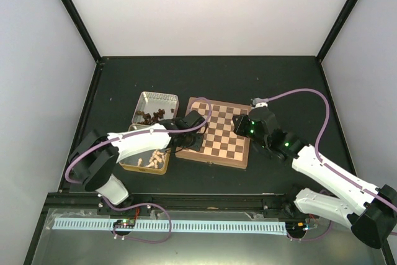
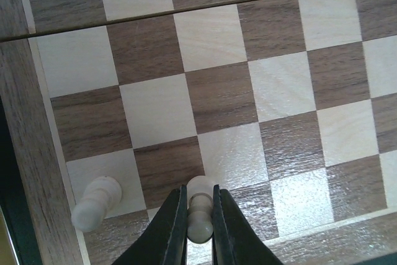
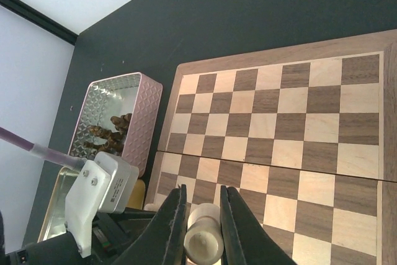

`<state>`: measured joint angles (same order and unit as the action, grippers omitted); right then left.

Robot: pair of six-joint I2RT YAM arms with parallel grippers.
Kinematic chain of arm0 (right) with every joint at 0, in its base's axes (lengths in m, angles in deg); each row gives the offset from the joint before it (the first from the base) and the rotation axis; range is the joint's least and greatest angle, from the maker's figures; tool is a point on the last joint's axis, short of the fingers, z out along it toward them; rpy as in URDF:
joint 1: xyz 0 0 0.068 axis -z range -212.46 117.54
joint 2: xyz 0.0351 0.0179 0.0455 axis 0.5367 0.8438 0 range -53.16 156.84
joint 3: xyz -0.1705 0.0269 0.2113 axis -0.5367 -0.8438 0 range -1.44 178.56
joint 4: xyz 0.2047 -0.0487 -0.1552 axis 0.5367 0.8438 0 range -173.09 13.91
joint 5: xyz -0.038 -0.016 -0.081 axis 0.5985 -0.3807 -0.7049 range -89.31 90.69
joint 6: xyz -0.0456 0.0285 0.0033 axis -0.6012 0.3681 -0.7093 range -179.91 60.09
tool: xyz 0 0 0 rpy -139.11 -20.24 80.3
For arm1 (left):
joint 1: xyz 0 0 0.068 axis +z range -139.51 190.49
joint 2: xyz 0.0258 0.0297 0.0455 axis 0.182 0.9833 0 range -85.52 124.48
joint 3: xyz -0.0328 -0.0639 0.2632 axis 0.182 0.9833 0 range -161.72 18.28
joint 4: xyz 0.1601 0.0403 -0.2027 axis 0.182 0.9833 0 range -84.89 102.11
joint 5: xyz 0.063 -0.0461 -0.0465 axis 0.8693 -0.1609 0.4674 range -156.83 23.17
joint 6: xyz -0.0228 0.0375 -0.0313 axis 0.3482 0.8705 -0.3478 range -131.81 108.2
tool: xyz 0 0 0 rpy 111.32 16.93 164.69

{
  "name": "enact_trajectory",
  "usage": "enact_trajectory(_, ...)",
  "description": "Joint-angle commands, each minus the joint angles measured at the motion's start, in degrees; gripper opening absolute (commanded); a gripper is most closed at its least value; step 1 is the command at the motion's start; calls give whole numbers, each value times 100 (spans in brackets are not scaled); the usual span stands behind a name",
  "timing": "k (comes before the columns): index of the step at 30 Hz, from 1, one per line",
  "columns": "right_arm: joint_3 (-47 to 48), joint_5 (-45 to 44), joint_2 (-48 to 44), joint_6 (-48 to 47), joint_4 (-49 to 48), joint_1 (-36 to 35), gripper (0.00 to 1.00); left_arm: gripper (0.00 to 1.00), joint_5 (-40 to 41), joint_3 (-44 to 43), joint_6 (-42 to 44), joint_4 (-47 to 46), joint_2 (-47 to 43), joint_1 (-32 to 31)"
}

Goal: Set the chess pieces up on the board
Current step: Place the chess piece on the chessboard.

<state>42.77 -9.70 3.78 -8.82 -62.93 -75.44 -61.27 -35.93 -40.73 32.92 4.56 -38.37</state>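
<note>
Board point(image 1: 223, 141) corner squares show the left gripper point(image 2: 199, 193) clamped on a pale piece point(image 2: 200, 215), a second pale piece point(image 2: 96, 203) beside it; the right gripper point(image 3: 203, 190) clamps a third pale piece point(image 3: 205, 240), partly cut off

Two white-shelled arms with black joints, left arm point(image 1: 135, 141), right arm point(image 1: 329, 175), a lilac cable point(image 1: 296, 90) looping off each, green lights point(image 1: 252, 131) on the right wrist, slim black fingers point(image 2: 164, 235), screwed white bracket point(image 3: 93, 203) at eight o'clock.
</note>
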Motion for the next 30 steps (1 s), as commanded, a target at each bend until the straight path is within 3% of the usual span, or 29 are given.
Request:
enact_trajectory(1, -53, -166, -19, 33, -12, 34, 8, 4, 264, -252, 8, 144, 115, -43)
enact_trajectory(14, -52, -160, 9, 69, 12, 34, 7, 7, 455, -418, 11, 222, 401, -36)
enact_trajectory(30, -61, -146, -44, 117, 23, 34, 7, 18, 467, -400, -2, 383, 241, -38)
